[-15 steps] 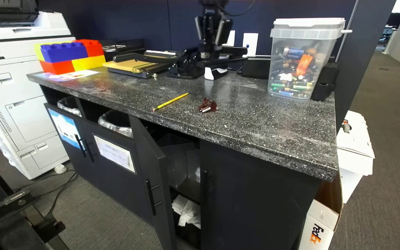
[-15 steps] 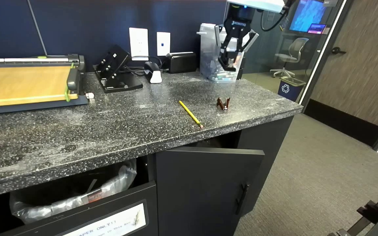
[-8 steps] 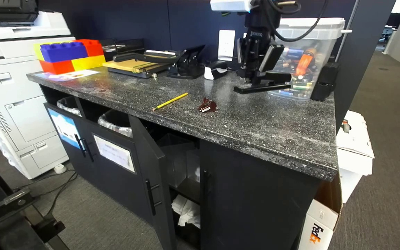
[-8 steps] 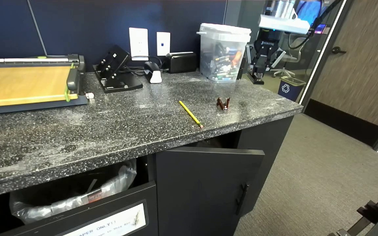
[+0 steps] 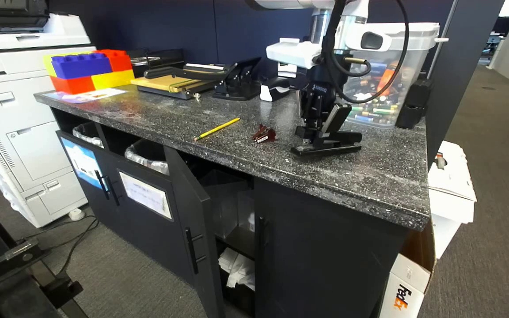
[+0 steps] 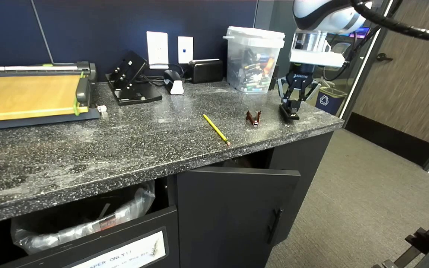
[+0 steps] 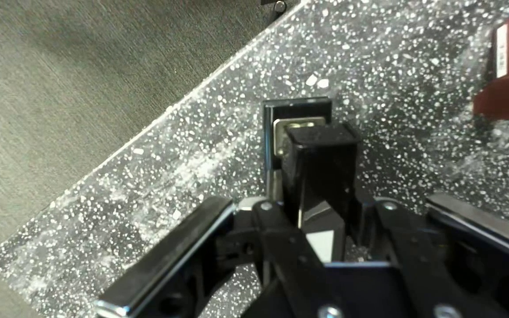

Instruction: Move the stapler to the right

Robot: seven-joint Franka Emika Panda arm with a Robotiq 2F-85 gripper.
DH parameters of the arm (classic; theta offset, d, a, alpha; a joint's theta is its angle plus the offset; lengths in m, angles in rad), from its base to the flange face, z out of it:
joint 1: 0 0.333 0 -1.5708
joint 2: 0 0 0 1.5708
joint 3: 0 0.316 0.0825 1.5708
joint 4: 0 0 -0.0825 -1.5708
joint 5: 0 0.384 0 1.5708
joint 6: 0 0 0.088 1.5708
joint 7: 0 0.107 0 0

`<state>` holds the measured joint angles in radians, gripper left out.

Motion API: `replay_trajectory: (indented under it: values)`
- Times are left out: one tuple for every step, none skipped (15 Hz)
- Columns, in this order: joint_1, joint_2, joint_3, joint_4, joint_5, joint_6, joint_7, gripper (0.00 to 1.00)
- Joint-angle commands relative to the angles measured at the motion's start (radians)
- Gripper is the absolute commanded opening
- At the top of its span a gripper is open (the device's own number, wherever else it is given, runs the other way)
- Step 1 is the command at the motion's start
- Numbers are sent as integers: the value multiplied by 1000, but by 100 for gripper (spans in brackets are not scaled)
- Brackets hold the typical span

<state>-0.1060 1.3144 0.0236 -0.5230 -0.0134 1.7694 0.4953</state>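
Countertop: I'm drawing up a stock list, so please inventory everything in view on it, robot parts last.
pencil: 1, yellow, on the countertop
stapler: 1, black, held in the pincer
staple remover: 1, dark red, between pencil and stapler
paper cutter: 1, tan and grey, on the countertop
hole punch: 1, black, beside paper cutter
small device: 1, black-and-white, beside hole punch
box-like item: 1, black, at the rear
tub: 1, clear, at the rear
likely batteries: many, mixed colours, inside tub
blocky piece: at least 1, black, beside tub
toy bricks: several, red, blue, yellow, past paper cutter
printed sheet: 1, purple and white, by toy bricks
tray-like item: 1, black, near toy bricks
arm: 1, white, above countertop
pincer: 1, black, shut on stapler
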Motion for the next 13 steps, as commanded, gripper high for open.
replay_trajectory:
  values:
    - [5, -15, 12, 44, 13, -55, 8, 60]
    - [8, -36, 20, 39, 18, -77, -1, 67]
    - [10, -53, 27, 37, 22, -98, -6, 73]
    - [13, -69, 33, 36, 25, -125, -12, 79]
    - [15, -87, 40, 35, 29, -158, -13, 88]
    - [26, -82, 34, 111, 78, -287, -50, 94]
    - [30, -108, 46, 108, 98, -352, -69, 99]
    - [43, -186, 50, 30, 114, -406, -70, 100]
    - [37, -112, 14, 61, 96, -294, -51, 93]
    - [45, -140, 19, 60, 106, -346, -57, 99]
    - [53, -163, 21, 56, 108, -372, -58, 100]
    - [60, -156, 21, 88, 108, -400, -57, 100]
    - [63, -136, 21, 130, 108, -425, -56, 100]
